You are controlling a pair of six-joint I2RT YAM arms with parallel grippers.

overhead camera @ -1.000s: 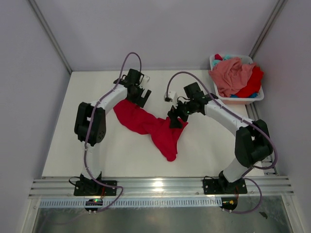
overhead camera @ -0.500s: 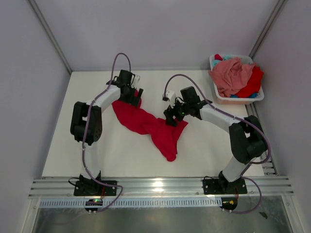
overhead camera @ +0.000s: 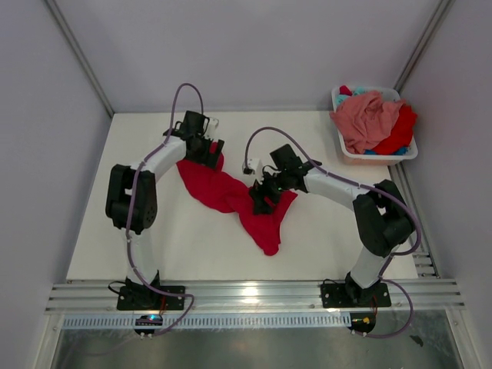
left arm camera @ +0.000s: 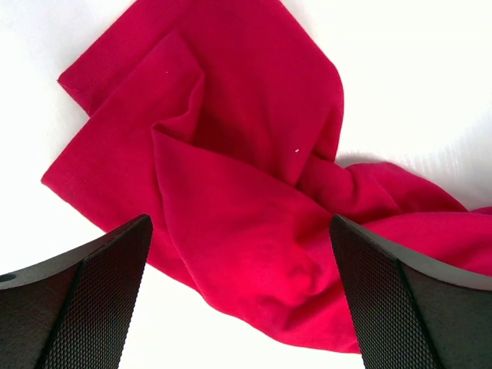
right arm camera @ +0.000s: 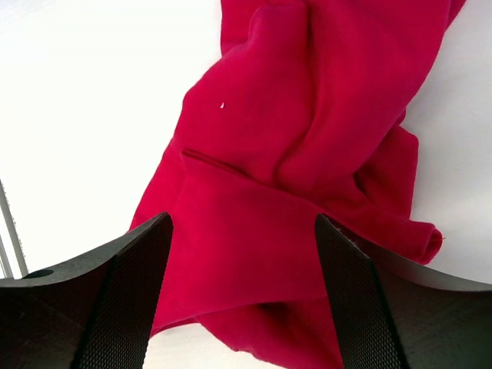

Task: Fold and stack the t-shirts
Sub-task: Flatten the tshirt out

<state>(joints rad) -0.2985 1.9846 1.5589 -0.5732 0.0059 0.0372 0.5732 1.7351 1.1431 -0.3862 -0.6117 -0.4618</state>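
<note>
Both arms have shifted. The left gripper (overhead camera: 206, 151) has slid toward 9 o'clock on the white table (overhead camera: 154, 238), over the far end of the crumpled bright red cloth t-shirt (overhead camera: 231, 192). The right gripper (overhead camera: 260, 198) has travelled from the shirt's 3 o'clock edge inward to its bunched middle. Neither has clenched: both sets of jaws stand spread above the cloth, holding nothing. The shirt lies as before, twisted diagonally at table centre. They seem to be picking grasp points to spread it, so folding has not begun. The salmon pink t-shirt (overhead camera: 367, 115) waits in the white plastic basket (overhead camera: 382, 159) at 2 o'clock.
</note>
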